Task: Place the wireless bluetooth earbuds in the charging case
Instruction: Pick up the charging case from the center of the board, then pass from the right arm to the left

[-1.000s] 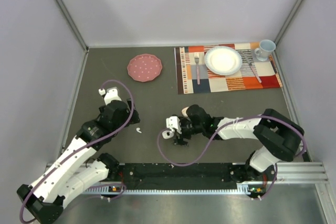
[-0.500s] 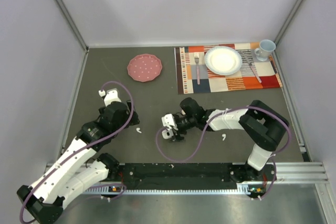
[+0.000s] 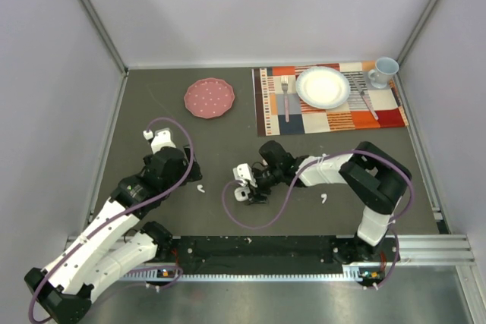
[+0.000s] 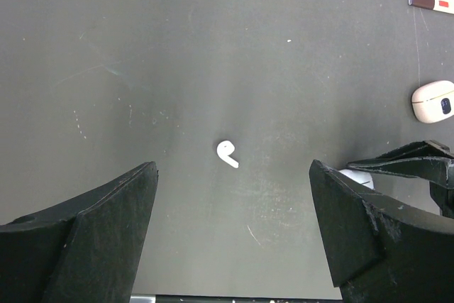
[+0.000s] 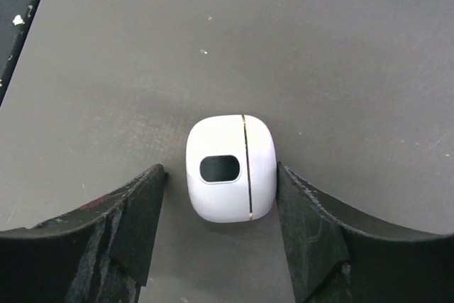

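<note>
A closed white charging case [image 5: 230, 168] with a dark oval window lies on the dark table. My right gripper [image 5: 220, 172] is open around it: the right finger is at its side, the left finger a small gap away. In the top view the case [image 3: 240, 194] sits at that gripper's tip [image 3: 244, 186]. My left gripper [image 4: 233, 166] is open and empty above the table, with one white earbud [image 4: 227, 154] lying just beyond its fingers; this earbud also shows in the top view [image 3: 200, 187]. A second earbud [image 3: 324, 199] lies under the right arm's span. Other earbuds are out of view.
A second, beige case [image 4: 434, 98] lies beyond the right gripper. A pink plate [image 3: 209, 98] sits at the back. A striped placemat [image 3: 269, 119] holds a white plate [image 3: 323, 86], forks and a cup [image 3: 383, 71]. Walls close in on both sides.
The right arm has shifted slightly left, narrowing its gripper round the white case and uncovering the earbud on the right. The left arm has not moved.
</note>
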